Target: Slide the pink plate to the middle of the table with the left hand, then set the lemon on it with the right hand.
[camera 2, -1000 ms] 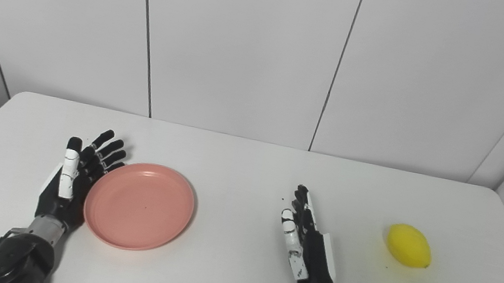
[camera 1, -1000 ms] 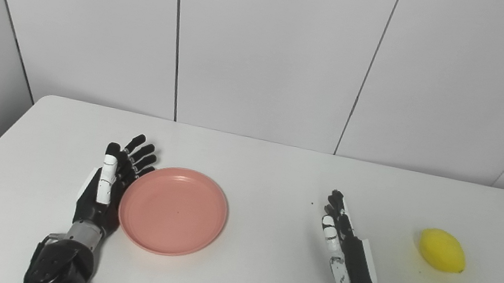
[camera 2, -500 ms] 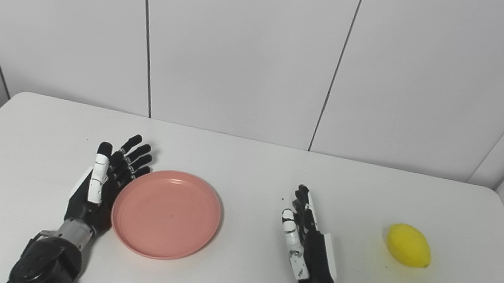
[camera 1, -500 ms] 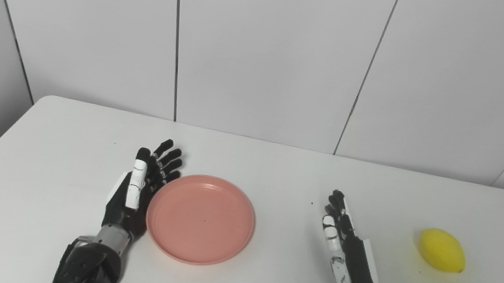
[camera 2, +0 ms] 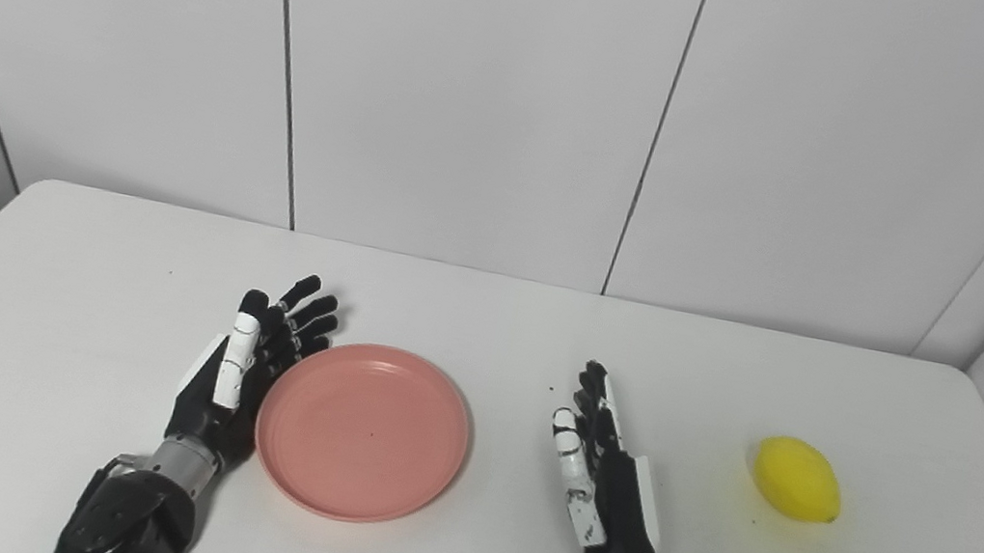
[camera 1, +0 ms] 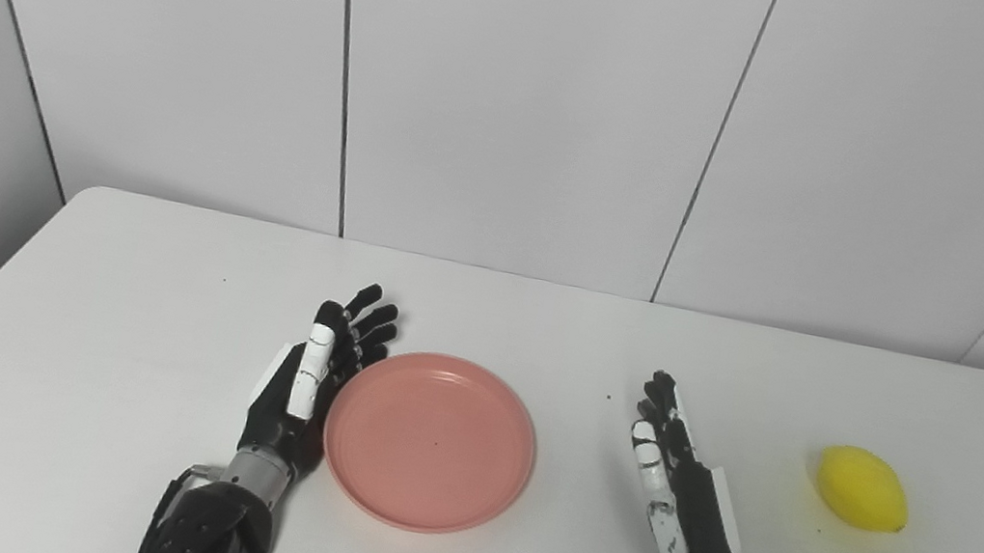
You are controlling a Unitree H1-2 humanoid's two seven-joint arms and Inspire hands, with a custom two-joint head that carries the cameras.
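Note:
The pink plate (camera 1: 430,441) lies flat on the white table (camera 1: 107,307), a little left of centre. My left hand (camera 1: 308,386) stands on edge against the plate's left rim, open, its fingers straight and pointing away from me. To the right of the plate, with a gap of bare table between, my right hand (camera 1: 673,489) rests open and holds nothing. The yellow lemon (camera 1: 862,488) lies on the table far right, well clear of the right hand.
A white panelled wall (camera 1: 518,105) closes off the table's far edge. The table's right edge runs just past the lemon. A tiny dark speck (camera 1: 608,397) sits on the table near the right hand's fingertips.
My left hand has pushed the pink plate to the right, toward the table's middle. The right hand and the lemon have stayed where they were.

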